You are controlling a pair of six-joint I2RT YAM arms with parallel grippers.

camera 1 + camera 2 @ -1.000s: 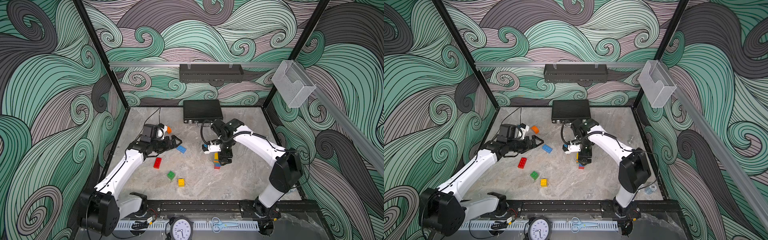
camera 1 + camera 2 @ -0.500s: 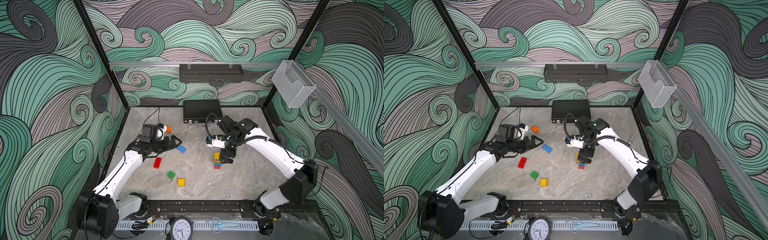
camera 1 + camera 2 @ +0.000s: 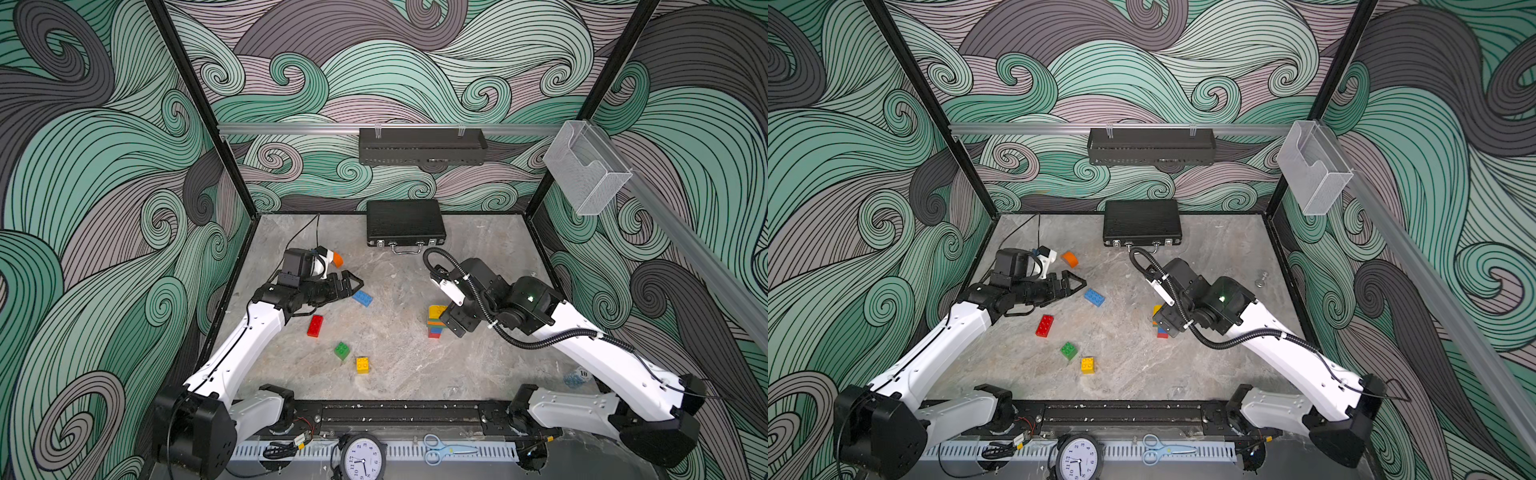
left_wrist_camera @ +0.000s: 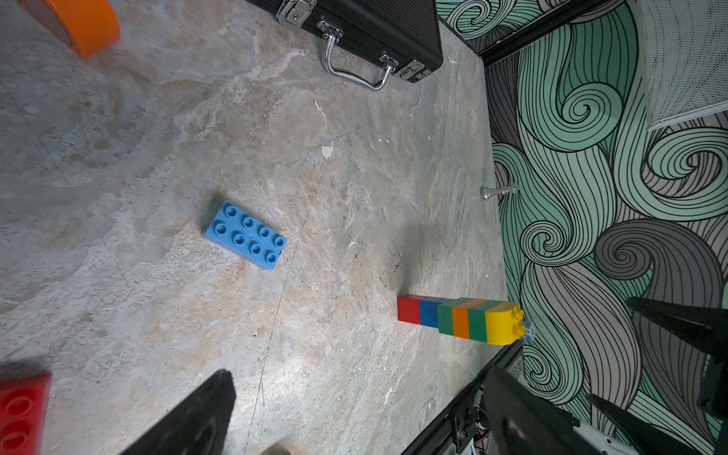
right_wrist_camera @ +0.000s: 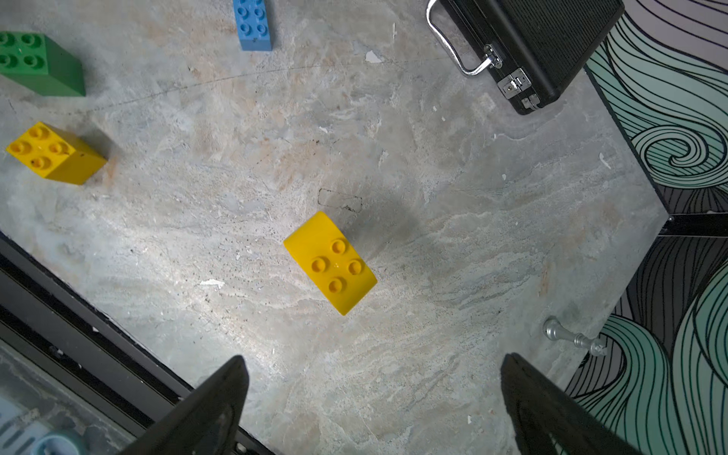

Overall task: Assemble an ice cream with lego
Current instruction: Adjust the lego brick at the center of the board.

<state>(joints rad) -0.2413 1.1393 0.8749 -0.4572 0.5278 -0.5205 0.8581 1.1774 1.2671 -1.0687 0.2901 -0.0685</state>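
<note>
Both tools wide open, nothing held.

Right gripper point(image 5: 374, 357) hangs nose-down over the lego stack point(image 4: 457, 321), jaws well clear above it. The right wrist view shows the yellow half-round cap point(image 5: 330, 263) untouched.

The stack stands upright mid-table, right of centre: red at the base, then blue, green, orange, green, with the yellow cap on top.

Left gripper point(image 3: 348, 284) is raised and tilted, tips near the blue oblong brick point(image 3: 362, 298), not touching it.

Loose on the table point(image 3: 478, 365):
- red oblong brick point(image 3: 315, 325)
- green square brick point(image 3: 342, 350)
- yellow square brick point(image 3: 362, 364), just beside the green one
- orange half-round point(image 3: 1070, 259), behind the left wrist

Containers:
- black briefcase point(image 3: 405, 227) at the back edge, lid down, latches closed, contents hidden
- clear bin point(image 3: 584, 170) on the right rail
- black basket point(image 3: 422, 146) on the back rail, can't tell what's in it

All lego is out on the table.
</note>
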